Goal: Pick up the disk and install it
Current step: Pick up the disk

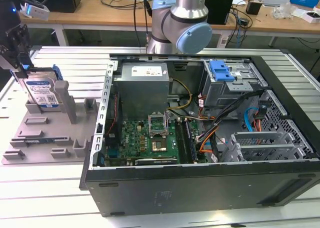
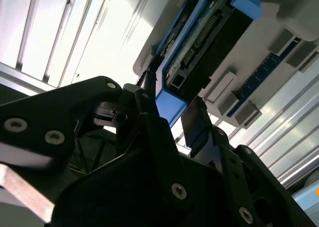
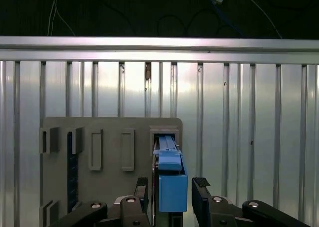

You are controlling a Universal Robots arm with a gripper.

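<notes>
Your claw (image 3: 171, 181) is open, straddling the disk (image 1: 42, 92). The disk stands on edge in the grey fixture (image 1: 30, 138), 10 o'clock in the exterior view, leaving both faces free to grip.

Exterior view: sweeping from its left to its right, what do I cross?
Disk standing in the grey fixture plate → silver power supply → blue drive-cage latch → blue cable.
</notes>
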